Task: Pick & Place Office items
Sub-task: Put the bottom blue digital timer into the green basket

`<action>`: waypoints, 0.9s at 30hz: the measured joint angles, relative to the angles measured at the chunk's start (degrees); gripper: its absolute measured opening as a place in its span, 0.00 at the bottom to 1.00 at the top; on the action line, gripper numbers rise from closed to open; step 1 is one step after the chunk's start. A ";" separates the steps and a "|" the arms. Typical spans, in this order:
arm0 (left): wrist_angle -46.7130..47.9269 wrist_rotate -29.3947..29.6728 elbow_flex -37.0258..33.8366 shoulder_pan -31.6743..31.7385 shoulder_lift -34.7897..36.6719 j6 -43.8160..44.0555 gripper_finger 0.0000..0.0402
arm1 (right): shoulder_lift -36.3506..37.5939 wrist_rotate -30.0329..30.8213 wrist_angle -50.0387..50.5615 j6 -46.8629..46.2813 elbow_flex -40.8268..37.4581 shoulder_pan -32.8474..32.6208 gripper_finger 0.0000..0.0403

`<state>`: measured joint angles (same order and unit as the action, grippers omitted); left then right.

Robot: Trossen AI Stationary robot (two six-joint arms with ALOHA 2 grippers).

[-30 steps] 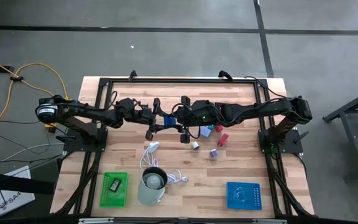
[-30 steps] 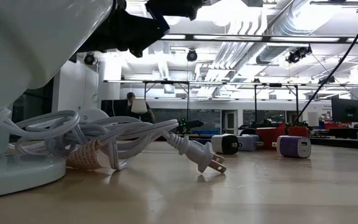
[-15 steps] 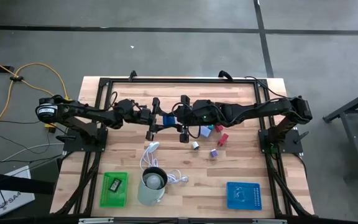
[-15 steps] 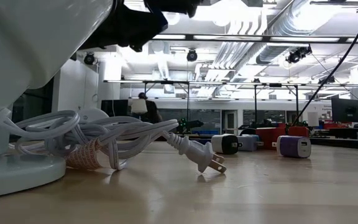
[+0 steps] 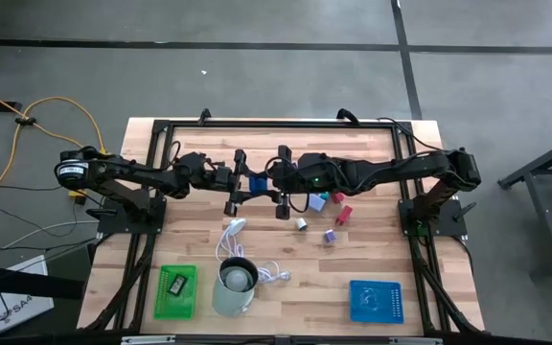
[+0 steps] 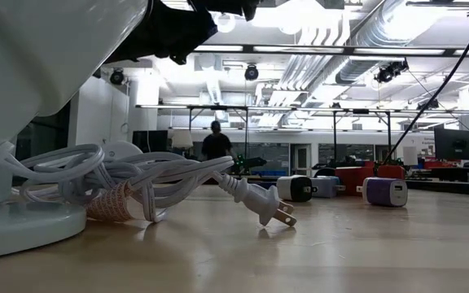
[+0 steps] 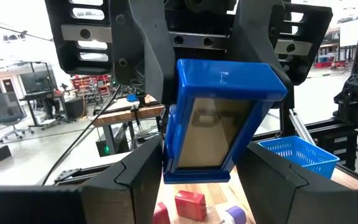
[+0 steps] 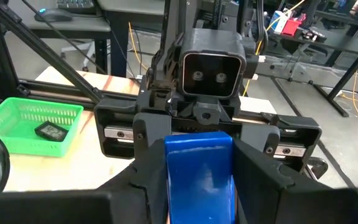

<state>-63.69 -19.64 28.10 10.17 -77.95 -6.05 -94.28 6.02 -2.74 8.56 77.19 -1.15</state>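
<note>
While both grippers are clamping the blue rectangular plastic box (image 5: 258, 184) at frame centre, the left gripper (image 7: 194, 171) or right gripper (image 8: 197, 180) should be releasing first, slowly.

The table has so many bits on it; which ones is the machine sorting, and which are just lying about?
Being sorted: blue box held between both pincers, red block, purple block, green tray, blue tray.
Lying about: white cable, grey desk lamp.
</note>
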 joint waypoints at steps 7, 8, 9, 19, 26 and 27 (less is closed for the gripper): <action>-0.74 -0.11 0.02 0.00 0.00 0.00 0.47 | -0.07 -0.17 -1.88 0.02 0.00 0.00 0.36; -0.77 -0.11 0.02 0.00 0.00 0.04 0.47 | -0.07 -0.17 -1.90 0.02 0.00 0.00 0.36; -0.81 -0.11 0.02 0.00 0.00 0.21 0.47 | -0.07 -0.17 -1.88 0.02 0.00 0.00 0.36; -0.91 0.02 0.02 0.00 0.00 0.06 0.40 | -0.07 0.00 -1.86 -0.31 0.00 0.02 0.36; -0.93 0.02 0.02 0.00 0.00 0.19 0.40 | -0.07 -0.02 -1.73 -0.28 0.00 0.02 0.36; -0.89 0.02 0.02 0.00 0.00 0.23 0.41 | -0.07 -0.04 -1.53 -0.21 0.00 0.02 0.36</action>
<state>-64.58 -19.62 28.12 10.17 -77.95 -5.83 -94.35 5.98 -4.26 8.35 77.19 -1.13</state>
